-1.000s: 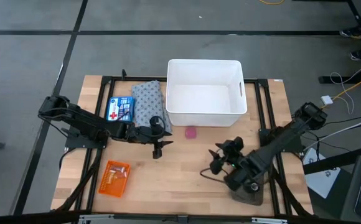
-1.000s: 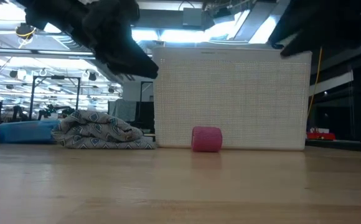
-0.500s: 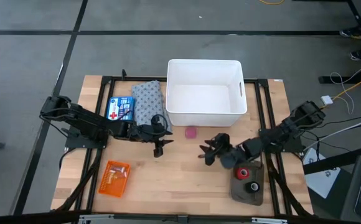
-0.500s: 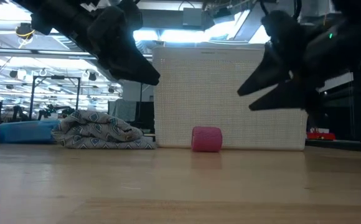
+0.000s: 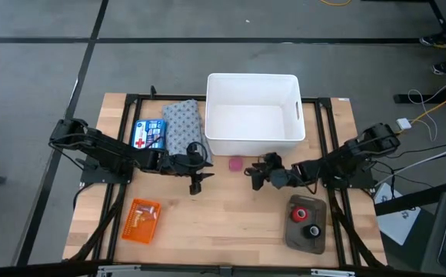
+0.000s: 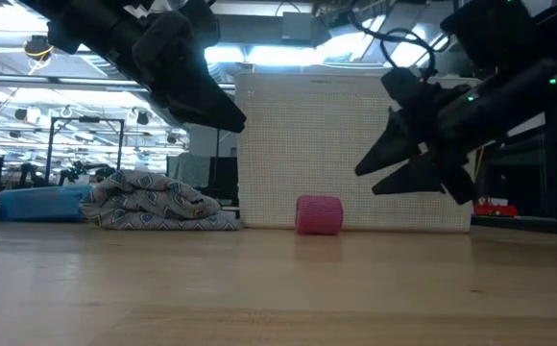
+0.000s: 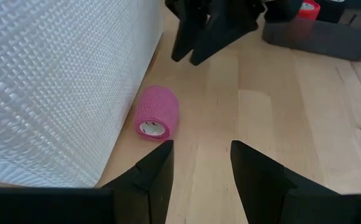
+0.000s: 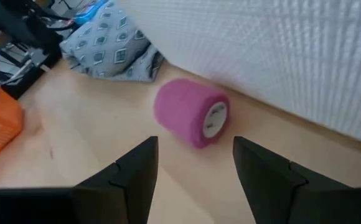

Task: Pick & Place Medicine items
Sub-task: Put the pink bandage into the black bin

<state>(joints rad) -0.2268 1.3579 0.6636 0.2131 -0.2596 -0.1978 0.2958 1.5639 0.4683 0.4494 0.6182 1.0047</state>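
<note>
The flat blue box with a red cross point(image 5: 148, 135) lies on the table at the far left, beside the grey patterned cloth point(image 5: 183, 131). A pink roll point(image 5: 237, 164) lies on its side on the table, just in front of the white bin point(image 5: 252, 114). My right gripper point(image 5: 254, 175) hovers open just right of the roll, pointing at it point(image 8: 192, 112). My left gripper point(image 5: 206, 171) hangs open to the roll's left, above the table near the cloth. The roll point(image 7: 157, 112) also shows ahead of it in the left wrist view.
An orange box point(image 5: 141, 221) lies at the near left. A grey tray point(image 5: 306, 227) with a red and a black piece sits at the near right. The bin's near wall point(image 6: 355, 154) stands right behind the roll. The roll lies between the two grippers.
My right gripper has swung from above the grey tray toward the table's far edge and the pink roll. It has sunk lower and rolled about its own axis, leaving the tray uncovered. Its fingers have stayed open.
</note>
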